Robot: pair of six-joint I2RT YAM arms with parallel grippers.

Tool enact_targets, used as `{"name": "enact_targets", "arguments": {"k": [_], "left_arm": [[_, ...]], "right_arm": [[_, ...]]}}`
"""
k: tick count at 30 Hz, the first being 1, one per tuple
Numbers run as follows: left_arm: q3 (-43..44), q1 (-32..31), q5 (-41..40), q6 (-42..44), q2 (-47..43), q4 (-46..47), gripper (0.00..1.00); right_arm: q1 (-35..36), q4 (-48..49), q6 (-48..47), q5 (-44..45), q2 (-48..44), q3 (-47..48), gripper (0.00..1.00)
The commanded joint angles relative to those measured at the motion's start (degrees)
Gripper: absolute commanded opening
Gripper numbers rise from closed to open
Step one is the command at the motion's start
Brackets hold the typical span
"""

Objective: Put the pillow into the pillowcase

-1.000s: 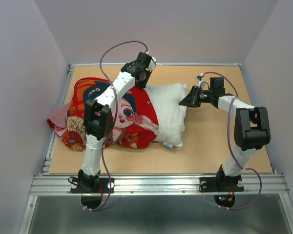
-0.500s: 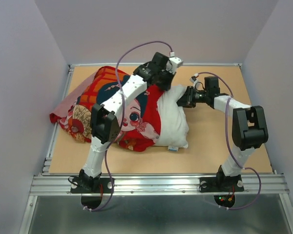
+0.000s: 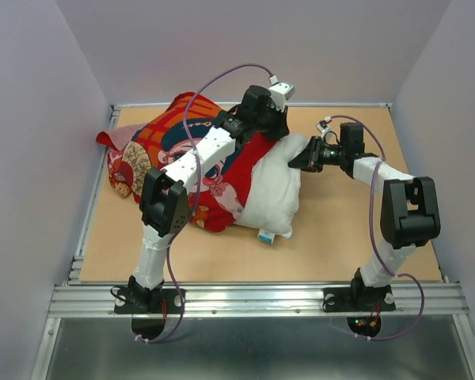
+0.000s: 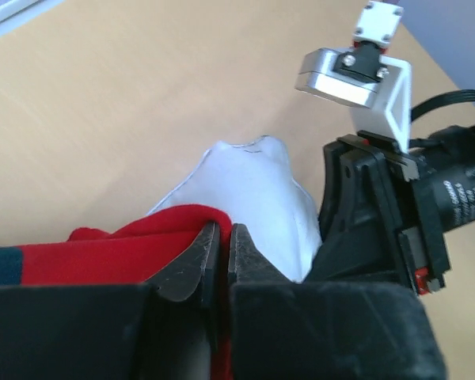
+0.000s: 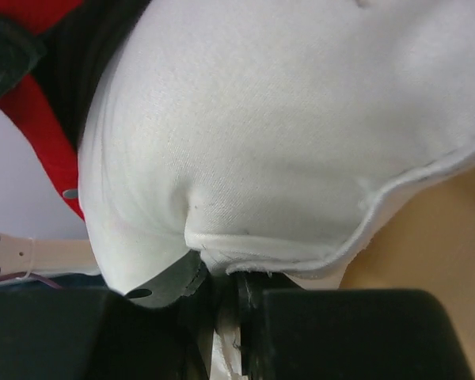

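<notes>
The white pillow (image 3: 271, 190) lies in the middle of the table, its left part inside the red pillowcase (image 3: 154, 142) with the cartoon children face up. My left gripper (image 3: 263, 136) is shut on the red hem of the pillowcase (image 4: 154, 237), pulled over the pillow's far right corner (image 4: 249, 178). My right gripper (image 3: 294, 164) is shut on the pillow's right edge seam (image 5: 301, 261). The right gripper's black body shows in the left wrist view (image 4: 380, 214), close beside the left fingers.
The pillowcase's loose end (image 3: 115, 138) bunches near the back left rail (image 3: 95, 198). Bare tan table (image 3: 356, 229) lies right of and in front of the pillow. Purple walls close in the back and sides.
My left gripper has dragged the pillowcase hem right and toward the back over the pillow. The pillowcase and pillow have swung toward the back left. My right gripper holds the pillow edge throughout.
</notes>
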Motion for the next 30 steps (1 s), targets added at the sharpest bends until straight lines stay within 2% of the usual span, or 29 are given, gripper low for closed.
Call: {"name": "enact_targets", "arguments": {"k": [1,3,4,5,6,7,8,10,11,12,14,16,21,25,30], "left_arm": [[-0.84,-4.63,11.66,0.77,-6.82,8.80,0.00],[3.00,-5.07,11.86,2.80,-4.64,3.89,0.16],[5.29,-4.90,10.20,4.20,-4.01,0.91,0.28],[9.92,-4.72,8.01,9.00,-3.57,-2.60,0.48],[11.27,-3.68,5.64,10.88,-3.56,-9.25,0.53],[11.72,-2.88,2.74,12.64,-4.96,-11.84,0.59],[8.68,-1.66,1.67,14.92,-6.54,-14.91,0.59],[2.97,1.60,-0.89,16.86,-13.03,-16.78,0.62],[-4.37,2.65,-0.80,19.22,-15.58,-17.39,0.68],[-8.19,3.18,-1.58,20.38,-18.22,-17.31,0.82],[-17.05,3.19,-5.02,23.53,-24.64,-18.71,0.83],[-24.61,2.67,-8.16,23.55,-28.95,-18.63,0.84],[-31.51,2.66,-12.13,21.97,-30.20,-17.75,0.79],[-28.10,2.58,-12.06,20.30,-25.12,-17.66,0.71],[-18.88,2.40,-10.38,19.42,-17.56,-19.33,0.61]], "right_arm": [[0.41,11.16,5.52,-0.99,-1.37,-0.53,0.01],[0.41,14.52,9.40,-1.08,-0.23,-0.54,0.01],[0.32,14.53,9.50,-1.08,-0.05,-0.27,0.01],[0.15,14.36,9.32,-1.17,-0.14,-0.27,0.04],[-0.20,14.10,8.71,-1.17,-1.10,-1.49,0.11],[-0.47,13.31,8.36,-1.00,-1.72,-2.28,0.14],[-1.08,12.61,7.31,-0.30,-2.42,-3.25,0.27],[-1.35,9.10,5.64,0.15,-4.18,-5.45,0.41],[-1.44,7.87,4.41,1.10,-4.79,-6.24,0.55],[-1.35,6.72,3.88,1.81,-5.58,-7.03,0.62],[-1.35,3.99,2.91,3.22,-7.60,-9.67,0.74],[-1.44,0.57,1.24,4.45,-9.27,-11.33,0.82],[-1.35,-4.27,-1.49,3.85,-9.28,-13.36,0.84],[-0.82,-3.84,-0.43,1.47,-6.04,-12.23,0.84],[1.72,-2.78,0.44,0.06,-2.52,-9.07,0.81]]}}
